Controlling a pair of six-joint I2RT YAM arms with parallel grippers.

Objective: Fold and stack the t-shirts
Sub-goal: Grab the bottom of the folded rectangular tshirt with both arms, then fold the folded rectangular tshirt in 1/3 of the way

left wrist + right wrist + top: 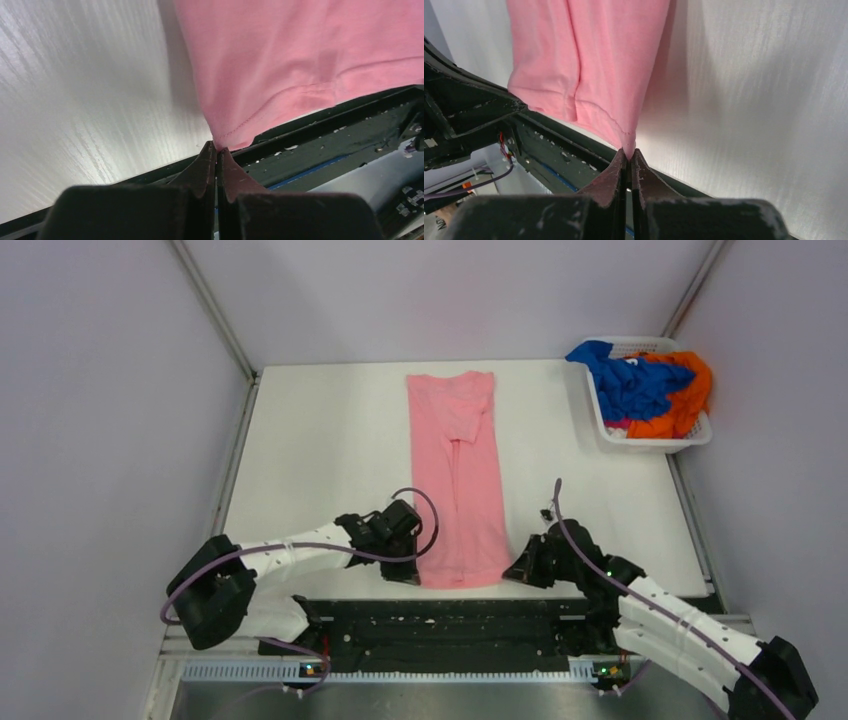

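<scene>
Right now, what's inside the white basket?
A blue t-shirt and an orange t-shirt are heaped in the basket, spilling over its rim. A little pinkish cloth peeks out below them. Whatever lies underneath is covered.

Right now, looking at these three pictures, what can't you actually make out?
- Top view: the grip on the pink t-shirt's near corners is too small to make out; only wrist views show the left fingers and right fingers pinching them.
- Top view: whatever lies in the basket under the blue t-shirt and orange t-shirt is buried.
- Wrist views: the shirt's collar end is cut off by the top edge.
</scene>
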